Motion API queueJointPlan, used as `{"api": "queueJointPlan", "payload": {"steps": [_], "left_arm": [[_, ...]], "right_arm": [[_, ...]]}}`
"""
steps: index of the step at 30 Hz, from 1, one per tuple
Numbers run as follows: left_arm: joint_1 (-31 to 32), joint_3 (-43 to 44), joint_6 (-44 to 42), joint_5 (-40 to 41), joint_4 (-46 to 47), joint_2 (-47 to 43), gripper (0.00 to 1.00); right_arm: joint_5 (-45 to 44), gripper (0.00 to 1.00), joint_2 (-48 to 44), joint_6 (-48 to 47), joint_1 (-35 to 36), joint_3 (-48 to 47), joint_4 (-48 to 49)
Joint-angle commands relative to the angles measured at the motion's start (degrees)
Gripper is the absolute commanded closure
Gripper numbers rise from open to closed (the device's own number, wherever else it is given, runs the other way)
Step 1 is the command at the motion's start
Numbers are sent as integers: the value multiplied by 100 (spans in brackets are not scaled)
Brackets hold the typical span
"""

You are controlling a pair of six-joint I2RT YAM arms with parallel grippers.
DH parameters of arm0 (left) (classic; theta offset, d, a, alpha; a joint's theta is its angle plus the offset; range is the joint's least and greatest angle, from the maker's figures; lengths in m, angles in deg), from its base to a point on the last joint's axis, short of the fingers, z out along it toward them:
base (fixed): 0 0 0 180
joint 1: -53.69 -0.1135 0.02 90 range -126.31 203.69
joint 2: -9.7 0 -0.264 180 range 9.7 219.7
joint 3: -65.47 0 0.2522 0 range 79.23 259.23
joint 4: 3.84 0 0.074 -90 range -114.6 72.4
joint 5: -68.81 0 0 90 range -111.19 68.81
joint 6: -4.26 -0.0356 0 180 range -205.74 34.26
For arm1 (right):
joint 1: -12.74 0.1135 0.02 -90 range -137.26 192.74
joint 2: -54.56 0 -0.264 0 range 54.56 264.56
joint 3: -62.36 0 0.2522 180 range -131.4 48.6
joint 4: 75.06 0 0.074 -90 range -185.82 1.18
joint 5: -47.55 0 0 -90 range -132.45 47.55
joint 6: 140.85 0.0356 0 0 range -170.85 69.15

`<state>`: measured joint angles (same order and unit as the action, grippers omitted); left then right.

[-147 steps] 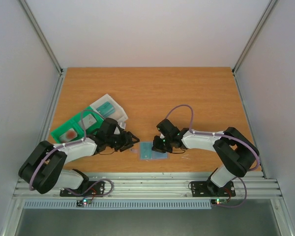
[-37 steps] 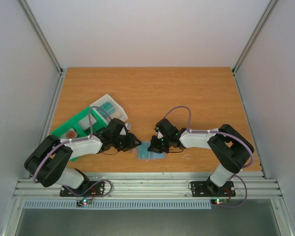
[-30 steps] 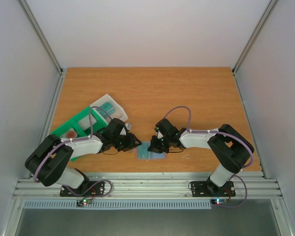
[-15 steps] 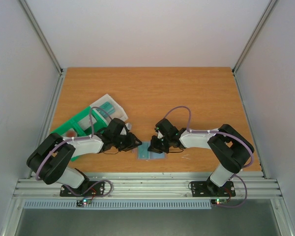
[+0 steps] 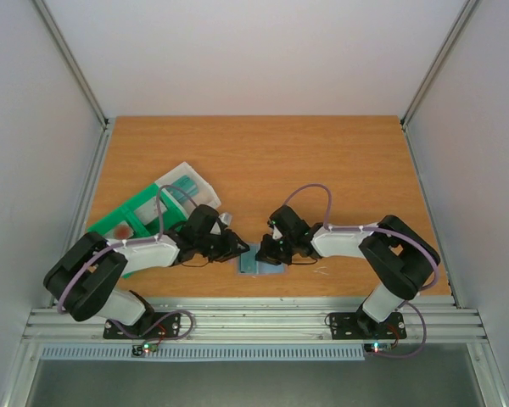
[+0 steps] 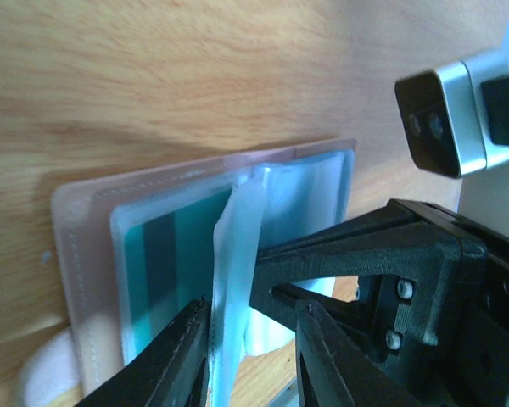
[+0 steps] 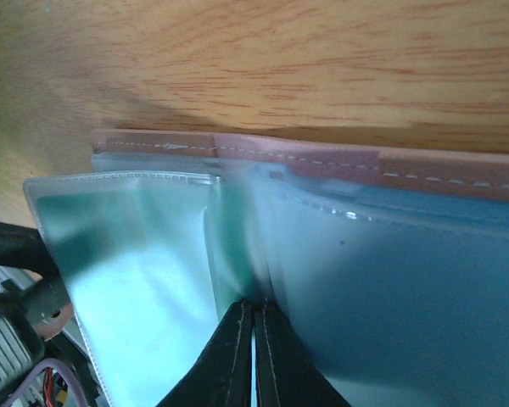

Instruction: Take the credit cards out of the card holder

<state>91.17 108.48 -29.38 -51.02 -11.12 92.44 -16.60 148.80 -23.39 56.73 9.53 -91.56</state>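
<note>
The soft, pale pinkish-grey stitched card holder [image 5: 254,260] lies open on the wooden bench [image 5: 322,161] near its front edge, between the two arms. Inside it a teal striped credit card [image 6: 165,254] sits under a clear plastic pocket, not yet drawn out. The left tool [image 6: 256,307] is partly spread, its fingers either side of an upright clear plastic leaf [image 6: 236,229] that touches one finger only. The right tool [image 7: 254,309] is pressed together, its tips at the fold where the leaves meet.

To do this step well, I judge the left tool should close on the leaf near its free edge and lift gently, while the right one pins the holder down so it does not slide. The plastic looks slippery and floppy, so a slow pull seems safer.

Whether the right tool has plastic caught between its tips cannot be told. How many cards are inside is hidden by glare and overlapping leaves. From above, both tools cover most of the holder, and the left arm cuts off the green compartment tray [image 5: 136,209]
</note>
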Motion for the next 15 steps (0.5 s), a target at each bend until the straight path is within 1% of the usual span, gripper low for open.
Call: {"api": "queueJointPlan", "payload": {"steps": [1, 10, 15], "left_arm": [[207, 175, 92, -81, 308, -52, 71], [380, 330, 150, -23, 337, 90, 70], [390, 319, 147, 65, 267, 36, 69]], "right_arm": [[-202, 94, 151, 62, 75, 243, -148], [-370, 91, -304, 4, 57, 632, 422], [-816, 86, -857, -170, 55, 551, -301]]}}
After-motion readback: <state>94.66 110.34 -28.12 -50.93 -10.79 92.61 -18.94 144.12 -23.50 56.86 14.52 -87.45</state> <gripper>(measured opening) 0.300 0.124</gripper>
